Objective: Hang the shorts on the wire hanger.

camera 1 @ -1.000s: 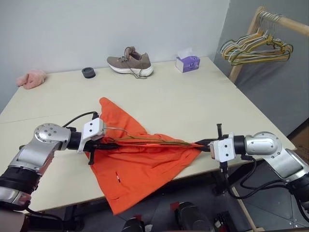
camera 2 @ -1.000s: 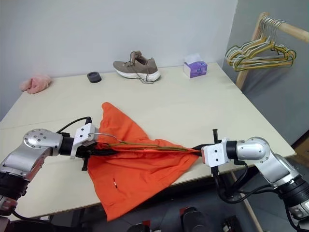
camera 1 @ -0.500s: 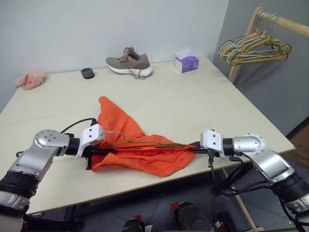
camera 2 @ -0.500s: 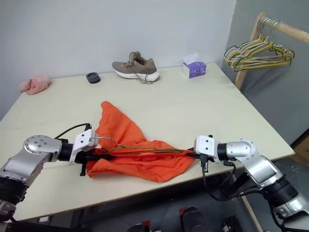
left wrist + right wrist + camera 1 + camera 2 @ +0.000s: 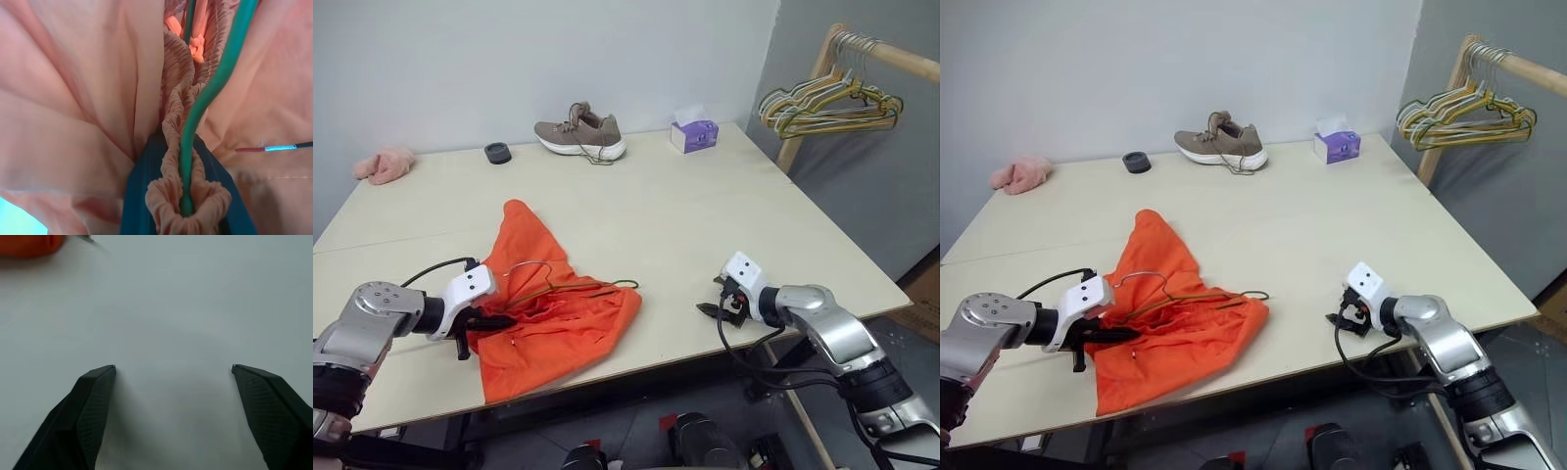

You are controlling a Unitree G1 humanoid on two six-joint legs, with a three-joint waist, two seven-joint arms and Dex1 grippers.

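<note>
Two grippers share the work here, and they stand in opposite states: the left gripper (image 5: 1102, 336) is pinched tight on the gathered waistband of the shorts (image 5: 553, 323) together with a run of the wire hanger (image 5: 1197, 297), as its wrist view shows with the green wire pressed into the bunched elastic between the black fingers (image 5: 142, 196), while the right gripper (image 5: 173, 369) has its jaws spread wide over bare table (image 5: 705, 215), holding nothing and well apart from the cloth. The shorts lie crumpled on the near left part of the table, with the hanger partly threaded through them, its hook (image 5: 1141, 278) rising near the left gripper and a wire end poking out of the orange folds toward the middle of the table. The step in hand looks like the threading of the waistband along the hanger, with one side let go. The next move probably calls for the right gripper to return to the free edge of the shorts or the bare wire end and take a fresh hold, so the fabric can be spread along the frame. How much of the hanger sits inside the fabric cannot be told, since folds cover most of the triangle, and the small white tag is not clear.
</note>
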